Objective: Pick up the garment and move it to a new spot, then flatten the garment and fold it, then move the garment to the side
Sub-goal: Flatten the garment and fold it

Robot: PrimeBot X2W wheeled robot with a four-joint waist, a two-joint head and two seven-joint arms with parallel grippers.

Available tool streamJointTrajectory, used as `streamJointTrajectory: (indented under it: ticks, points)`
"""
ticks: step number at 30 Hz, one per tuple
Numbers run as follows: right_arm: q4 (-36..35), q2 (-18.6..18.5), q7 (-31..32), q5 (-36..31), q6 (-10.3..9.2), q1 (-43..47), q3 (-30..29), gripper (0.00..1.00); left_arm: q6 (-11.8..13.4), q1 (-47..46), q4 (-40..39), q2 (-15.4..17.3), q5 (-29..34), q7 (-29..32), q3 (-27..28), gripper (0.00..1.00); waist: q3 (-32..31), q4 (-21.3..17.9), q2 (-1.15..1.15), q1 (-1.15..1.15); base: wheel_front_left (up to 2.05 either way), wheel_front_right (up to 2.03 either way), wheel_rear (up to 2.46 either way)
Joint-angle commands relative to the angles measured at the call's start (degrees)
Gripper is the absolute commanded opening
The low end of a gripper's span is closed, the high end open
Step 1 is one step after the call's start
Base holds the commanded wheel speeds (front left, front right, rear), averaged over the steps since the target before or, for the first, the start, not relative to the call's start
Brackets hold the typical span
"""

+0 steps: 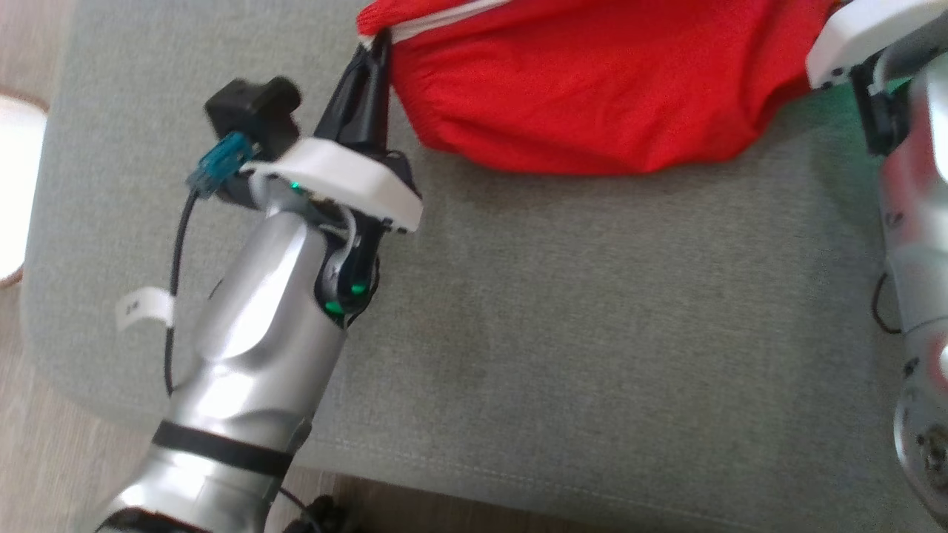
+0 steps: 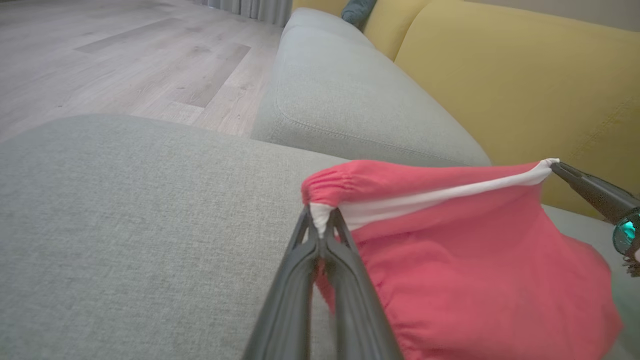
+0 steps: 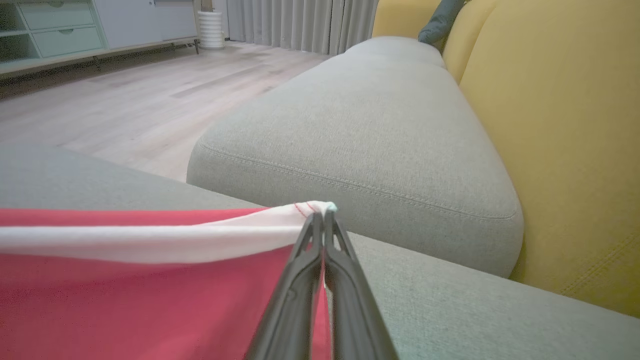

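Observation:
The garment [image 1: 585, 89] is red with a white band along its upper edge. It hangs stretched between both grippers above the grey sofa seat cushion [image 1: 563, 333]. My left gripper [image 1: 374, 46] is shut on its left corner; in the left wrist view the left gripper [image 2: 320, 220] pinches the white band beside the gathered red cloth [image 2: 475, 280]. My right gripper [image 3: 324, 214] is shut on the other corner of the white band [image 3: 150, 242]. The right gripper's dark fingers [image 2: 590, 192] also show in the left wrist view, holding the far corner. The garment's lower part sags towards the cushion.
A second grey seat cushion [image 3: 370, 130] lies beyond, with yellow back cushions [image 3: 565, 140] along one side. Wooden floor [image 2: 110, 60] runs past the sofa's front edge. A pale round object [image 1: 15, 185] stands at the left edge of the head view.

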Motion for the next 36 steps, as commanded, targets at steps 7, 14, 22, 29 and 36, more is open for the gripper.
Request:
streamJointTrajectory:
  ticks: [7, 14, 22, 29, 36]
  points:
    - [4.7, 1.3, -0.8, -7.1, 0.21, -5.4, -4.9, 0.28, 1.9, -5.8, 0.0, 1.3, -3.8, -0.3, -2.5, 1.00, 3.7, 2.0, 0.00, -0.01, 0.00, 0.00, 0.00]
    - [7.2, 2.8, -4.1, -10.1, 0.21, -7.4, -9.5, 1.00, 3.2, -6.1, -1.9, 1.3, -4.9, -0.3, -3.8, 1.00, 4.5, 1.8, 0.00, -0.01, 0.00, 0.00, 0.00]
    - [12.5, 3.5, -4.6, -9.9, 0.21, -6.2, -10.9, 1.00, 5.1, -0.4, -3.4, 1.3, -1.9, -0.3, -1.4, 1.00, 3.2, 0.7, 0.00, -0.01, 0.00, 0.00, 0.00]
    - [19.9, 3.4, 0.7, -7.7, 0.21, -4.4, -8.1, 1.00, 5.6, 4.4, -4.7, 1.3, -0.4, -0.3, -0.3, 1.00, 1.3, 0.2, 0.00, -0.01, 0.00, 0.00, 0.00]
    - [22.9, 4.3, 7.3, -3.8, 0.21, -2.7, -4.2, 0.00, 5.8, 6.9, -4.5, 1.3, 1.3, -0.3, 0.8, 1.00, -0.9, -0.8, 0.00, -0.01, 0.00, 0.00, 0.00]
